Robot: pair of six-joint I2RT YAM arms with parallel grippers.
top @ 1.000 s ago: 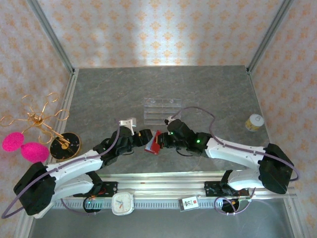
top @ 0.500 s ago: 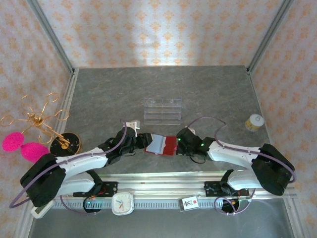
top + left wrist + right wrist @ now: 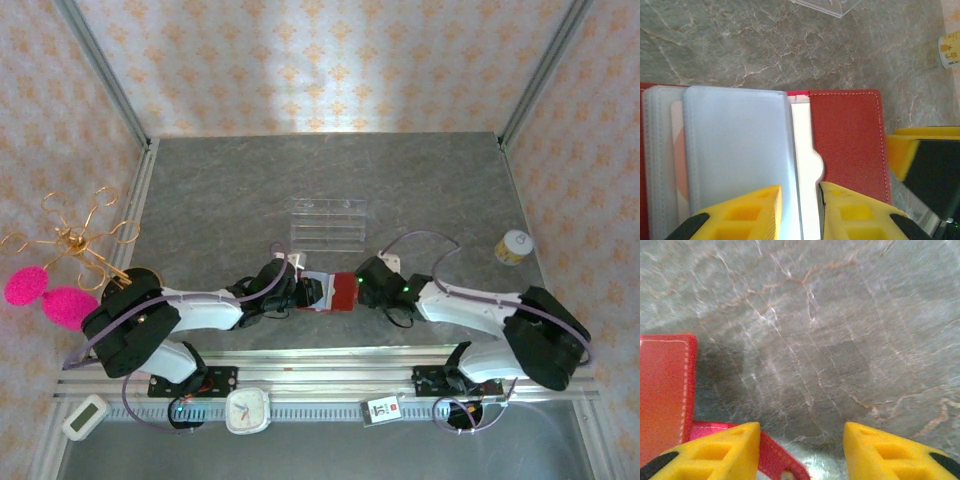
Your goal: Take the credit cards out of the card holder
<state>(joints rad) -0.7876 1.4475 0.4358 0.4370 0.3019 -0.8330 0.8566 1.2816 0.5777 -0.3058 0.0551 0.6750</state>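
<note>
Lying open: holder (image 3: 345,293) is flat on the counter (image 3: 420,190), low centre of the top view between both arms, so the sleeves (image 3: 735,145) face up.
Cards (image 3: 679,150): tucked inside those sleeves, left side of the left wrist view. None out yet.
Left gripper (image 3: 799,191): jaws narrow, astride the top sleeve's edge. Looks lined up for a pinch, but I can't tell if it's gripping.
Right gripper (image 3: 801,432): jaws released, end of the red tab between them, counter beyond. Guessing it's there to steady the holder.
</note>
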